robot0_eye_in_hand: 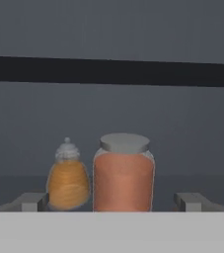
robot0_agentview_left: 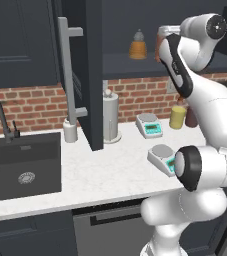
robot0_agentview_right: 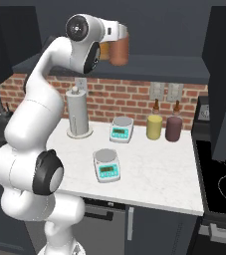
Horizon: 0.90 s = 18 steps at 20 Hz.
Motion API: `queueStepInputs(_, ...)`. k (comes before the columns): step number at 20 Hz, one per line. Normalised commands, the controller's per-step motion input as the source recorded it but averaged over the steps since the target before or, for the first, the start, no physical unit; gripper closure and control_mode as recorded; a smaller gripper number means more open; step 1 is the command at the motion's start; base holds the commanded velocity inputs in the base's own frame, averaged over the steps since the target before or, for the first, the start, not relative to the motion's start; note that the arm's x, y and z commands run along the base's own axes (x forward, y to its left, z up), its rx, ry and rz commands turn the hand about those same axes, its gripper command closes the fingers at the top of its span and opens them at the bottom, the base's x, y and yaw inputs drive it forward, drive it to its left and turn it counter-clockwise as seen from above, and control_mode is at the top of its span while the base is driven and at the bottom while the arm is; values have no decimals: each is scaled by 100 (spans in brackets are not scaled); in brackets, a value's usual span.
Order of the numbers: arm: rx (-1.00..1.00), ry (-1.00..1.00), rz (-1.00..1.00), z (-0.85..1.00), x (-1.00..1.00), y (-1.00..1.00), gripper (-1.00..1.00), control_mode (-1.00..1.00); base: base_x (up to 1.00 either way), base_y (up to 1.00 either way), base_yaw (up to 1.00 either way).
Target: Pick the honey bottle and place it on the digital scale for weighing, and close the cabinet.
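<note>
Fingers (robot0_eye_in_hand: 113, 201): spread wide, and we are lining them up on either side of the reddish-brown cylindrical honey jar with grey lid (robot0_eye_in_hand: 123, 174) on the cabinet shelf (robot0_agentview_right: 149, 67). Beside it, the small orange beehive bottle (robot0_eye_in_hand: 68, 180); we are keeping clear of that.

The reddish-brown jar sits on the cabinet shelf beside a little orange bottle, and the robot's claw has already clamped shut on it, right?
Not quite. The hand view shows the gripper open, its fingers wide apart on either side and not gripping. The honey bottle does stand on the cabinet shelf beside the orange bottle.
</note>
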Motion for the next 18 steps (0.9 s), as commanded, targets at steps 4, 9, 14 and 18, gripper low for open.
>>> queueStepInputs(4, 8, 0, 0, 9, 27, -2, -100, -100, 0, 0, 0)
queueStepInputs(9, 2, 0, 0, 1, 33, -11, -100, -100, 0, 0, 0)
queueStepInputs(14, 2, 0, 0, 0, 30, -18, -100, -100, 0, 0, 0)
queueStepInputs(18, 0, -2, 0, 0, 30, -7, -100, -100, 0, 0, 0)
